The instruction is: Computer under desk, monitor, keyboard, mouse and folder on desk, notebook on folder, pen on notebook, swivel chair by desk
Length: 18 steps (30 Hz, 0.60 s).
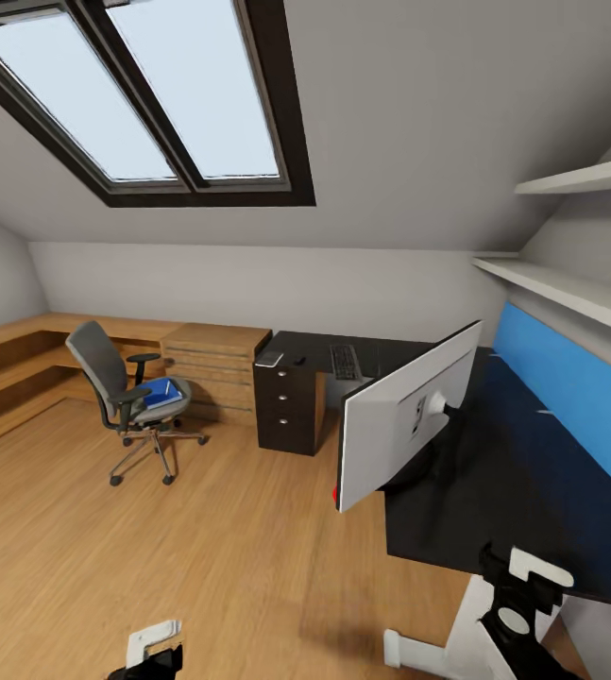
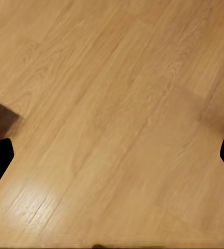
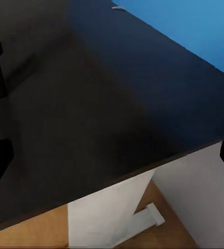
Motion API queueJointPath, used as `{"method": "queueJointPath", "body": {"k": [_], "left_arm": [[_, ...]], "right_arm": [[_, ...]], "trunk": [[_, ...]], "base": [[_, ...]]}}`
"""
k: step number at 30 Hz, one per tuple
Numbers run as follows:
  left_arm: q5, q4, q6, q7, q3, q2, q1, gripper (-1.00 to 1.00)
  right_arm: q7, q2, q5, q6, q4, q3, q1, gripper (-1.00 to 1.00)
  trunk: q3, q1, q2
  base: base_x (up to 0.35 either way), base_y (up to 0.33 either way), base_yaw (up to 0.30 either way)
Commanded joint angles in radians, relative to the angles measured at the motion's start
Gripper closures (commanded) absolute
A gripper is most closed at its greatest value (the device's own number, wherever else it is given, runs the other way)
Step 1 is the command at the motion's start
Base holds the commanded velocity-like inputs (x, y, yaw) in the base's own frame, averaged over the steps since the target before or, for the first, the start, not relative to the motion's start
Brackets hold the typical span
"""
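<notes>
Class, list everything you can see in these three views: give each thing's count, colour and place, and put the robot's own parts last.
Swivel chair: one, grey, on the floor left of the desk.
Folder: one, blue, on the chair seat.
Desk: one, black top, along the right wall.
Monitor: one, white back, on the desk.
Keyboard: one, dark, far end of the desk.
Wooden drawer chest: one, beside the desk's dark drawers.
Skylight: one, dark frame.
Shelves: two, white, right wall.
Left gripper: jaws open, over the floor.
Right gripper: jaws open, over the desk edge.
</notes>
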<state>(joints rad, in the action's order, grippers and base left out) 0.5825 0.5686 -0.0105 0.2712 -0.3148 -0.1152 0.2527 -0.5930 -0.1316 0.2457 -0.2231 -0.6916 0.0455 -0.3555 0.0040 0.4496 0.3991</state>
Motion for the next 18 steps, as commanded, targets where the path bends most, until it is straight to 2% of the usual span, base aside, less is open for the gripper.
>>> {"method": "queueJointPath", "body": {"k": [1,3,5,6,13,18], "left_arm": [[0.008,-0.028,0.015,0.01,-0.008,0.003,0.0,-1.0],[0.008,-0.063,0.027,0.011,-0.007,0.006,0.0,-1.0],[0.008,-0.164,0.048,0.009,-0.007,0.009,0.0,-1.0],[0.009,-0.327,0.255,0.008,-0.008,0.042,0.0,-1.0],[0.008,-0.362,0.27,0.008,-0.01,0.061,0.0,-1.0],[0.008,-0.366,0.272,0.008,-0.01,0.064,0.0,-1.0]], "right_arm": [[0.001,0.002,0.009,-0.032,0.022,0.006,0.0,-1.0],[0.007,0.009,0.009,-0.053,0.038,0.006,0.0,-1.0],[0.016,0.035,0.004,-0.079,0.07,0.006,-0.001,-1.0],[0.021,0.079,0.001,-0.242,0.17,0.007,0.0,-1.0],[0.022,0.08,0.001,-0.304,0.225,0.008,-0.001,-1.0],[0.024,0.08,0.001,-0.307,0.23,0.007,0.0,-1.0]], "trunk": [[0.0,0.0,0.001],[0.0,0.0,0.001],[0.0,0.0,0.001],[0.0,0.0,0.001],[-0.001,0.0,0.001],[-0.003,0.0,0.001]], "base": [[0.0,0.0,0.0],[0.0,0.0,0.0],[0.0,0.0,0.0],[0.0,-0.253,0.187],[0.0,-0.292,0.231],[0.0,-0.273,0.101]]}}
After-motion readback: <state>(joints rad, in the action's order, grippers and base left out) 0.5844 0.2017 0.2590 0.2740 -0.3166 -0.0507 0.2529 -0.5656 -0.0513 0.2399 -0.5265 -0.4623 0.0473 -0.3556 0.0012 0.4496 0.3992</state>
